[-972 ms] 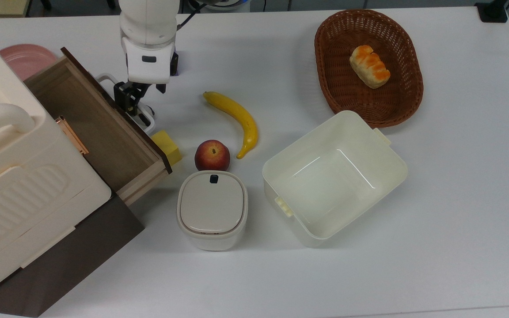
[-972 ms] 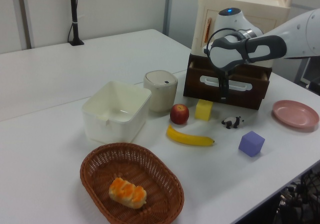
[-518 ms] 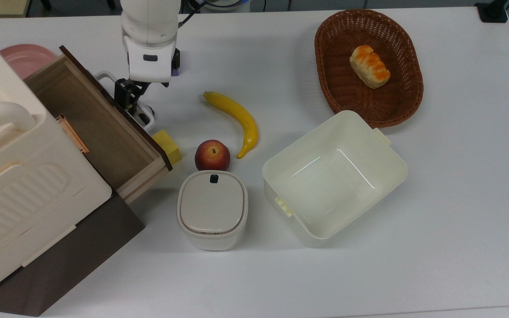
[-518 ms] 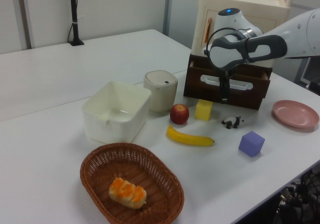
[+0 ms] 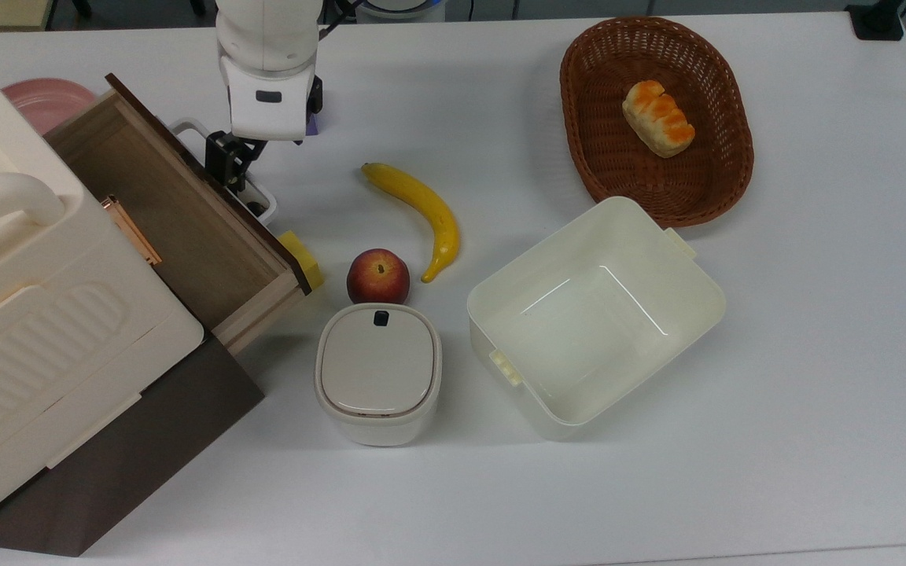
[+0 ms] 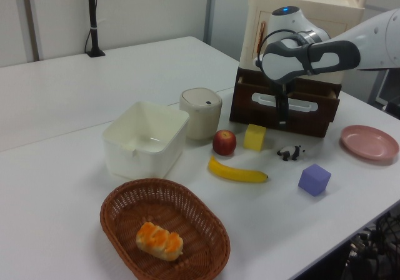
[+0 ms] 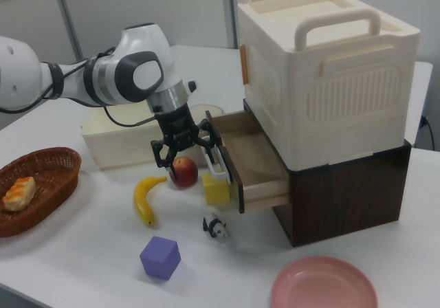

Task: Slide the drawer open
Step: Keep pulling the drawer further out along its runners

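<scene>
My two-finger gripper [image 5: 234, 174] is open at the white loop handle [image 5: 221, 171] of the large wooden drawer [image 5: 178, 228]. Since a second ago, it has slid no further out beneath the cream ribbed case [image 7: 323, 74]; nearly fully open.

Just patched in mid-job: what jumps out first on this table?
The drawer stands pulled out under the cream ribbed case, with the gripper at its white loop handle. In the top view, a banana and an apple lie beside it, and a bread roll sits in the wicker basket at the top view's upper right.
</scene>
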Action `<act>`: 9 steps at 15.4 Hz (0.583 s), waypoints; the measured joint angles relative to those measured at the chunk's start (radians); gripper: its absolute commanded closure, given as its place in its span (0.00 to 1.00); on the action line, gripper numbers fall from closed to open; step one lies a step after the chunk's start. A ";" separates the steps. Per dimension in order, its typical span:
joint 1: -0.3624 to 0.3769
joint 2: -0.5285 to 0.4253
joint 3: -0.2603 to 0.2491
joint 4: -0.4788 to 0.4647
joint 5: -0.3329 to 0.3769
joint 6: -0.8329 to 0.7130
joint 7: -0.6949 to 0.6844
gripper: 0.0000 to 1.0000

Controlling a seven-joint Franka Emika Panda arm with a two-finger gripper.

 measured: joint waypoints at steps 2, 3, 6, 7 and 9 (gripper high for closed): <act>0.000 0.001 0.000 0.004 0.000 -0.006 0.000 0.60; 0.000 0.003 0.000 0.006 0.000 -0.006 0.000 0.66; -0.003 0.013 0.000 0.028 -0.008 -0.005 0.001 0.64; -0.004 0.018 0.000 0.041 -0.009 -0.005 0.001 0.64; -0.003 0.019 0.001 0.050 -0.007 -0.012 0.002 0.62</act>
